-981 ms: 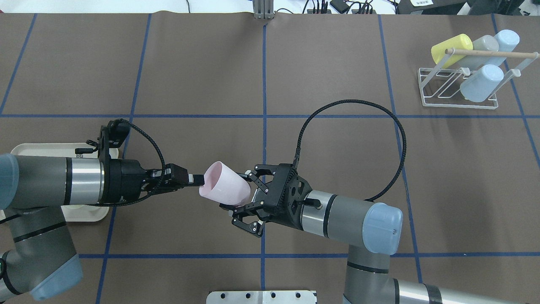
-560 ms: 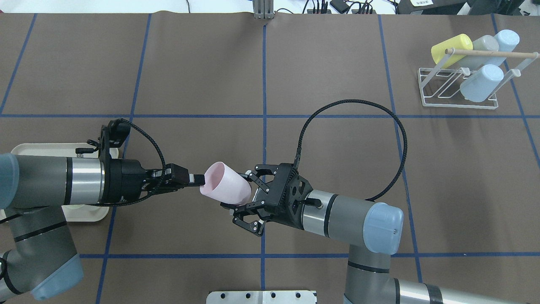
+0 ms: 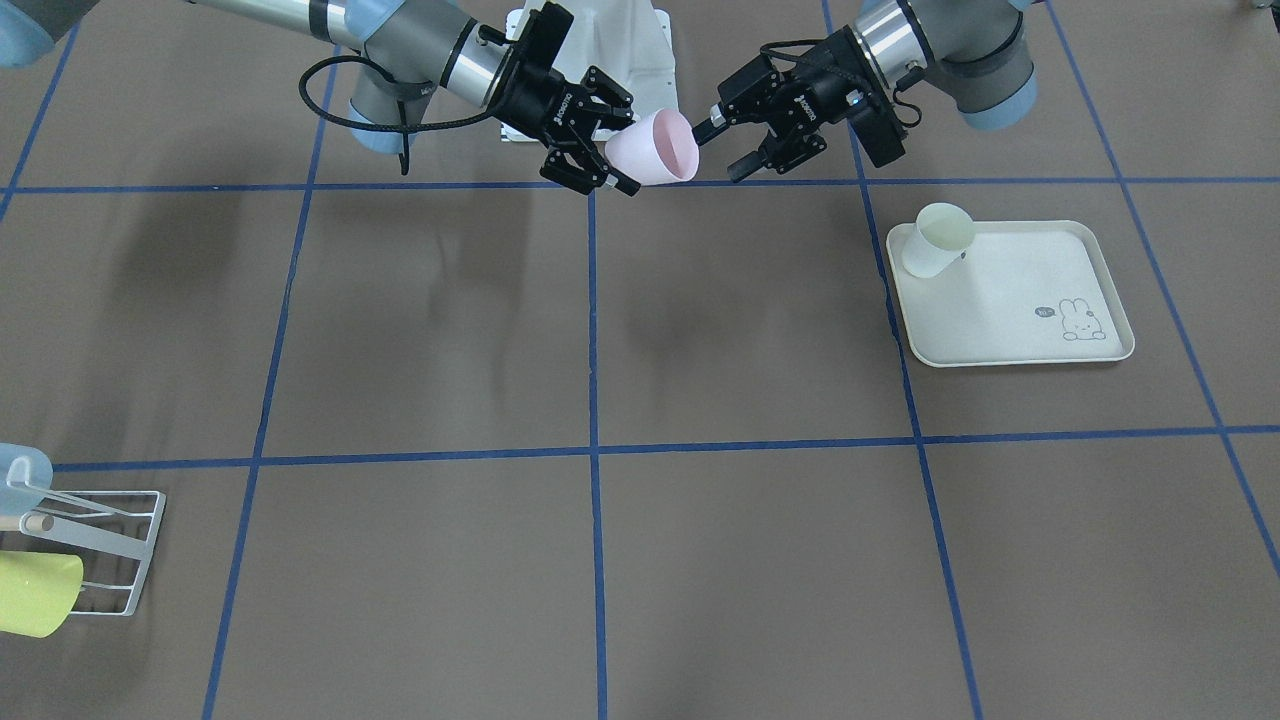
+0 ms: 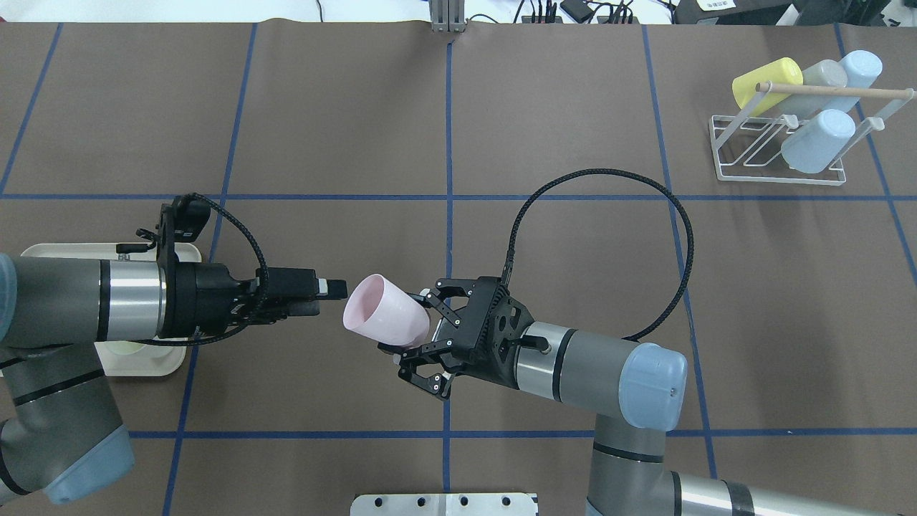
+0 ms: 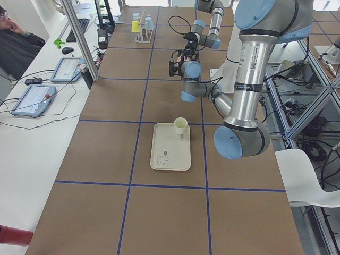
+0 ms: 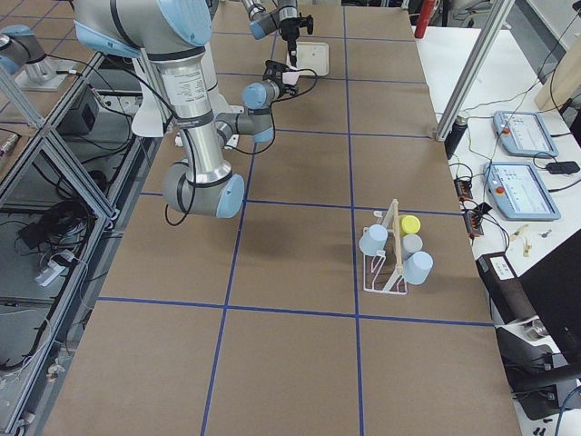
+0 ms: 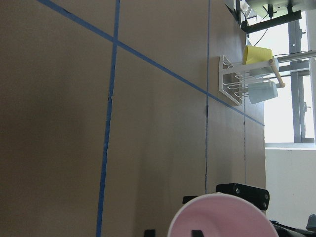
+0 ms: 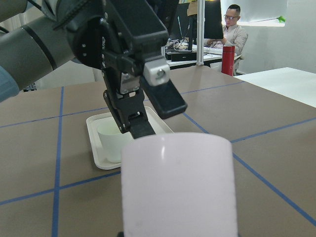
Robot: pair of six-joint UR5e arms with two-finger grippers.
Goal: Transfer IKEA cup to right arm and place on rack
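The pink IKEA cup (image 4: 387,319) hangs on its side above the table, mouth toward the left arm. My right gripper (image 4: 405,322) is shut on the cup's base end, one finger on each side; in the front view this gripper (image 3: 625,150) holds the cup (image 3: 655,147) as well. My left gripper (image 4: 335,289) stands open just left of the rim, apart from it, with its fingers spread in the front view (image 3: 727,147). The white wire rack (image 4: 777,154) sits at the far right corner, carrying a yellow cup, a grey cup and two pale blue cups.
A cream rabbit-printed tray (image 3: 1010,300) lies under the left arm with a pale green cup (image 3: 935,238) standing on it. A person (image 8: 232,29) sits at a desk beyond the table's left end, beside a red bottle (image 8: 227,59). Blue tape lines cross the brown table.
My left gripper has let go of the cup's rim and drawn back very slightly to the left. The right gripper keeps the cup and has barely shifted.
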